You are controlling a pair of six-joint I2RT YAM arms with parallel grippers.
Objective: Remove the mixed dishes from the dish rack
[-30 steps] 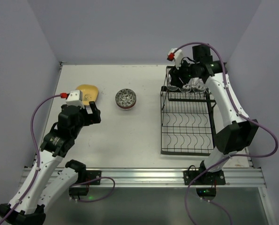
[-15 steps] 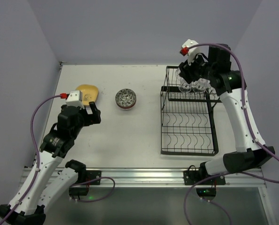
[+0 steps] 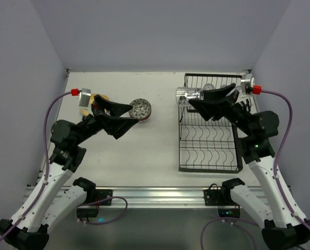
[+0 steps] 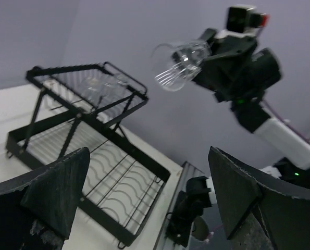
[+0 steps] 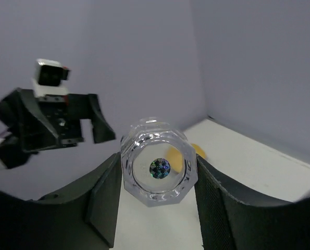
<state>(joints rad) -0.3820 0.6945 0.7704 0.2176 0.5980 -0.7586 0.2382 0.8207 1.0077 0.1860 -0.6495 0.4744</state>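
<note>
My right gripper [image 3: 195, 97] is shut on a small clear glass [image 3: 186, 94], held on its side in the air over the left edge of the black wire dish rack [image 3: 209, 151]. In the right wrist view the glass [image 5: 159, 164] sits base-on between both fingers [image 5: 105, 192]. Another glass [image 3: 209, 87] rests on the rack's upper shelf. My left gripper [image 3: 124, 121] is raised, open and empty, and faces the rack [image 4: 87, 130] and the held glass [image 4: 178, 62]. It partly covers a patterned bowl [image 3: 143, 108] and a yellow plate [image 3: 99, 97].
Grey walls close in the table on the left, back and right. The rack's lower tier [image 3: 207, 138] shows only bare slot wires. A metal rail [image 3: 160, 195] with both arm bases runs along the near edge.
The right arm has lifted the glass off the upper shelf and swung it left, turning it on its side. The left arm has risen and turned toward the rack, covering most of the yellow plate.
</note>
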